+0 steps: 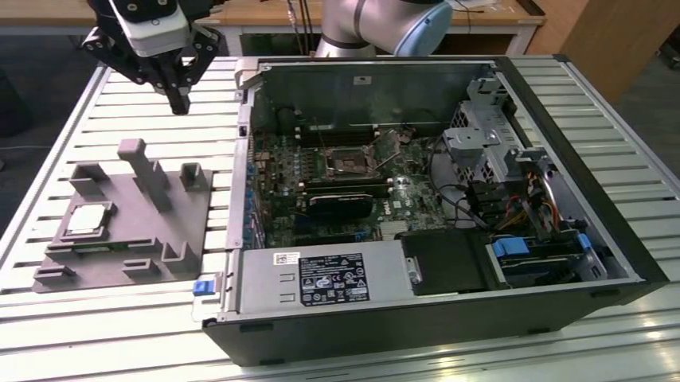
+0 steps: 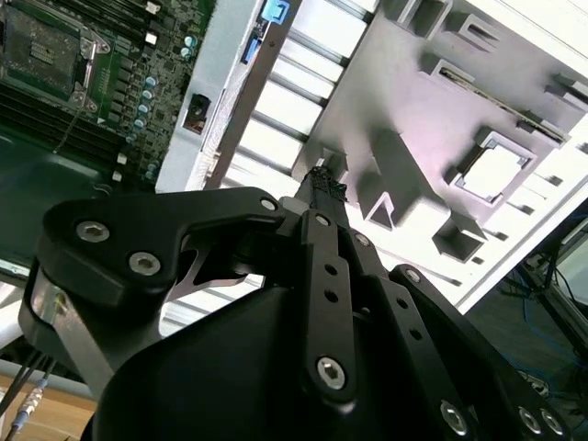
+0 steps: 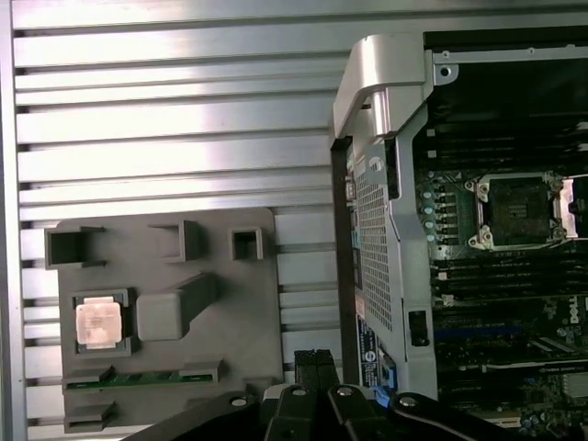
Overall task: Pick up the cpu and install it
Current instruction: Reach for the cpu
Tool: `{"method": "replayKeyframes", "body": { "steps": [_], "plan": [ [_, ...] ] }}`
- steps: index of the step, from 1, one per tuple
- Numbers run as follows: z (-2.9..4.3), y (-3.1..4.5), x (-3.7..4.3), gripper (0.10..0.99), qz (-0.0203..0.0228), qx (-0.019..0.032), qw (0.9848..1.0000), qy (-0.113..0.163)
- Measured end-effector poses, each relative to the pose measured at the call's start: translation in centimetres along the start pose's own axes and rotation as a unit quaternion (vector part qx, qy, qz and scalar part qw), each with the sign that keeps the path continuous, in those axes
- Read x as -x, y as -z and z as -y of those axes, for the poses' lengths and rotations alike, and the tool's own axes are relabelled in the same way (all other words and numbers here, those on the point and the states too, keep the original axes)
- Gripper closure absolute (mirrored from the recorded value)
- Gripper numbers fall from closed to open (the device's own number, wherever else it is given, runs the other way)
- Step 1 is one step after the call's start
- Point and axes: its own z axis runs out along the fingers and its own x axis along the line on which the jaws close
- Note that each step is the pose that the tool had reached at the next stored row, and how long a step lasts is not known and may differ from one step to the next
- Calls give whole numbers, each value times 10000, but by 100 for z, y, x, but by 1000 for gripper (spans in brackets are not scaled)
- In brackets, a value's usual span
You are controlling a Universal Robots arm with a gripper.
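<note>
Hovering end effector (image 1: pixel 178 102), well apart from cpu (image 1: pixel 87 220)

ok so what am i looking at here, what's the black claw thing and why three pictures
It's a robot arm with a black two-fingered gripper on its end. The exterior view comes from a camera off the arm, looking over the whole slatted metal table. Both wrist views come from cameras riding on the arm, looking past the gripper. On the table sit a grey fixture block and an opened computer case. The cpu, a small silvery square, lies in a recess of the block. The black socket on the case's motherboard is the seat made for such a chip. The gripper hangs above the table, apart from the block, fingers together, holding nothing.
</note>
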Motion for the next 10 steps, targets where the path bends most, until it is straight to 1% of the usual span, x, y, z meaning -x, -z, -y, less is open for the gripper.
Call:
{"method": "replayKeyframes", "body": {
  "steps": [10],
  "plan": [
    [6,-7,-69,980,-2,0,10000,0]
  ]
}}
